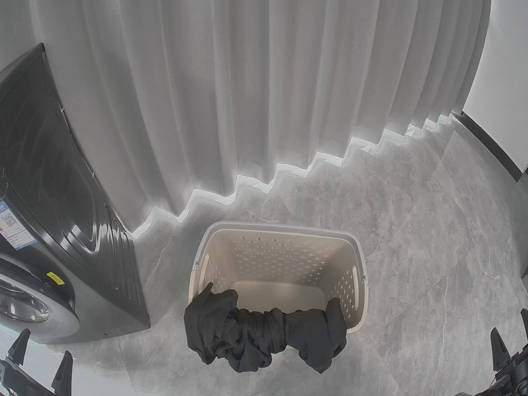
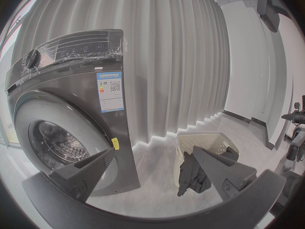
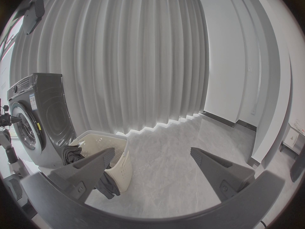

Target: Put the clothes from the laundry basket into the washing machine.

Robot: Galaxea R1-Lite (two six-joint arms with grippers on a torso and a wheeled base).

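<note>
The left gripper [image 2: 153, 149] and the right gripper [image 3: 152, 149] are both spread wide and hold nothing, so the task seems not yet begun. The crumpled black cloth garment [image 1: 258, 331] hangs twisted over the near rim of the cream perforated plastic laundry basket [image 1: 275, 227], just beside the dark grey front-loading washing machine [image 1: 55, 193], whose round glass door [image 2: 60, 147] looks closed.

Washing machine [image 2: 79, 80] carries blue label [image 2: 110, 91] w/ legible heading 中国能效标识, QR code, yellow sticker [image 2: 115, 143].
</note>
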